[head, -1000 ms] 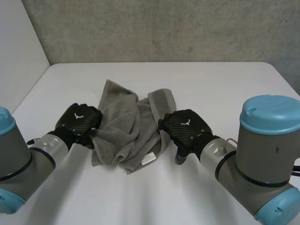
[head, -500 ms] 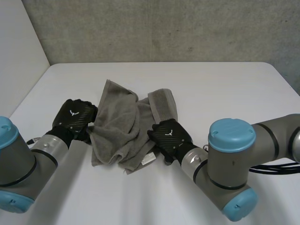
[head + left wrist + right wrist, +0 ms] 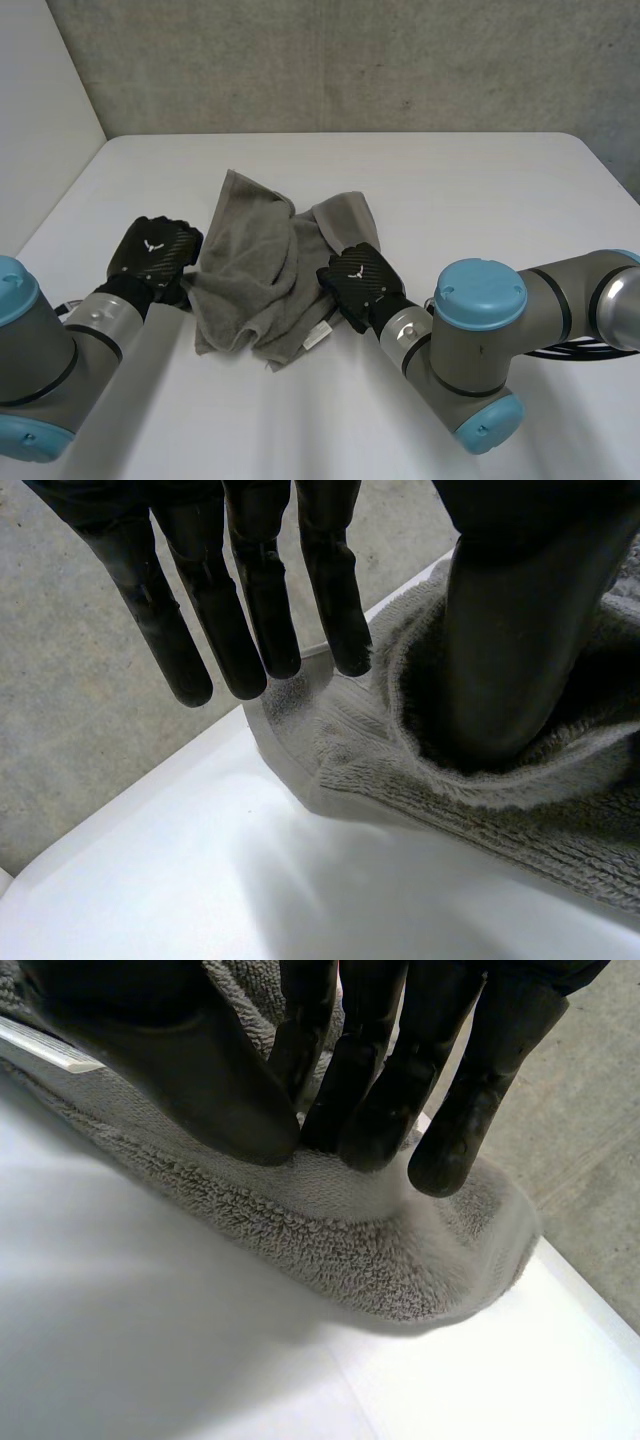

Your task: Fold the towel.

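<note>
Two hands on one towel (image 3: 262, 270). Head view: the grey towel lies crumpled mid-table (image 3: 470, 190), with a white label (image 3: 317, 338) near its 5 o'clock corner. Left hand (image 3: 153, 255) sits at the towel's 9 o'clock edge, knuckles up, touching the cloth. Right hand (image 3: 360, 283) is at the 4 o'clock edge, on top of the cloth, just beside the label. Grey concrete wall (image 3: 350, 60) runs behind the table at 12 o'clock.

Left wrist view: left hand (image 3: 250, 540) is spread apart. Fingers (image 3: 245, 610) are straight, tips just over the towel's (image 3: 560, 820) hem, not gripping. Thumb (image 3: 510, 630) stands well apart from them, its tip pressed into a fold of the terry. Wide gap between thumb and fingers, no pinch. Bare table (image 3: 200, 880) under the fingertips.

Right wrist view: right hand (image 3: 150, 1050) is clamped on the towel (image 3: 350, 1250). Thumb tip meets the fingertips and a ridge of the towel's edge is pinched up between them. The outermost finger rests on the cloth just beside. The label (image 3: 40, 1045) peeks out beside the thumb. Hem lies on the white table (image 3: 150, 1340).
</note>
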You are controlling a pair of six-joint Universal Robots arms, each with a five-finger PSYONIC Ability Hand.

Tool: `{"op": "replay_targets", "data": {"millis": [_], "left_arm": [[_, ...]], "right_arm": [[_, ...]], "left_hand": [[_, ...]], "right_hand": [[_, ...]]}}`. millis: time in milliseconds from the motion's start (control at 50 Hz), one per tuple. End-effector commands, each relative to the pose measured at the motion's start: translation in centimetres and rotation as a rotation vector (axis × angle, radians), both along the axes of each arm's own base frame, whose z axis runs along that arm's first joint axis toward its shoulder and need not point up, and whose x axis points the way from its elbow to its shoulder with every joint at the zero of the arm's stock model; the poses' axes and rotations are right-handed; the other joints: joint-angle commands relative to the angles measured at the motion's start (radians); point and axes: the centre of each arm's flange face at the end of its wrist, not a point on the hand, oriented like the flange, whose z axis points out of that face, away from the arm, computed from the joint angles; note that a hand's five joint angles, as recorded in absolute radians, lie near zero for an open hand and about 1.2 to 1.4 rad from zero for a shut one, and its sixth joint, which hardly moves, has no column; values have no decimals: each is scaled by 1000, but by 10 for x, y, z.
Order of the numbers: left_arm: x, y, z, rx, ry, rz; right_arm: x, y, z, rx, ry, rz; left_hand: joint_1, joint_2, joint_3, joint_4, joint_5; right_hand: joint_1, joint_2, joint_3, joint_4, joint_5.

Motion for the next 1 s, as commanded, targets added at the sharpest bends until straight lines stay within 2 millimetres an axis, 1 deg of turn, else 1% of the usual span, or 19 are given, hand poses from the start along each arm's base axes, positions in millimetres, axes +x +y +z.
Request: {"op": "replay_targets", "data": {"millis": [20,100,140,200,220,240,280,300,340,400,460,480,500,540,620,680,720,880,1000], "left_arm": [[0,1,0,4,-1,3],[0,2,0,9,5,1],[0,2,1,9,7,1],[0,3,1,10,11,1],[0,3,1,10,11,1],[1,3,2,8,14,3],[1,3,3,10,17,5],[2,3,3,14,22,9],[2,3,2,22,29,11],[2,5,0,36,40,7],[-1,8,0,44,51,-4],[-2,10,-1,50,53,-9],[-2,10,-1,50,53,-9],[-4,12,-2,53,55,-15],[-11,22,-5,71,59,-44],[-14,27,-7,80,57,-60],[-15,28,-7,79,55,-65],[-17,29,-6,76,56,-71],[-17,29,-6,76,56,-71]], "right_arm": [[-5,-9,12,-13,-28,-33],[-18,-24,32,-43,-54,-82],[-44,-51,49,-71,-74,-171],[-58,-63,57,-80,-92,-217],[-79,-81,72,-88,-126,-287],[-79,-81,72,-88,-126,-288],[-120,-108,92,-84,-173,-411],[-121,-108,92,-84,-173,-412],[-152,-123,100,-52,-181,-498],[-158,-123,97,-21,-176,-511],[-158,-117,88,43,-176,-503],[-157,-113,83,80,-188,-499],[-157,-110,79,109,-203,-497],[-156,-108,80,124,-218,-497],[-156,-105,83,142,-242,-490],[-153,-94,101,121,-262,-444],[-147,-73,110,132,-261,-360],[-131,-17,109,197,-248,-206],[-133,0,92,225,-198,-194]], "left_hand": [[4,-12,-14,-10,16],[18,3,1,5,31],[18,3,1,5,31],[18,3,1,5,31],[18,3,1,5,31],[15,0,-2,2,28],[15,0,-2,2,28],[13,-3,-5,-1,25],[10,-6,-8,-4,22],[10,-6,-8,-4,22],[4,-12,-14,-9,17],[1,-15,-17,-12,14],[1,-15,-17,-12,14],[-5,-21,-23,-18,8],[-8,-24,-26,-21,5],[-8,-24,-26,-21,5],[-8,-24,-26,-21,5],[-67,-82,-84,-80,-54],[-81,-97,-99,-95,-69]], "right_hand": [[63,69,61,66,60],[63,69,61,66,60],[63,69,61,66,60],[63,69,61,66,60],[63,69,61,66,60],[63,69,61,66,60],[63,69,61,66,60],[63,69,61,66,60],[63,69,61,66,60],[63,69,61,66,60],[63,69,61,66,60],[-334,-328,-336,-331,-337],[-937,-931,-939,-933,-940],[-1112,-1106,-1114,-1108,-1115],[-1125,-1119,-1127,-1122,-1128],[-1099,-1093,-1101,-1095,-1102],[-1090,-1084,-1092,-1086,-1093],[-1037,-1031,-1039,-1034,-1040],[-981,-975,-983,-978,-984]]}}
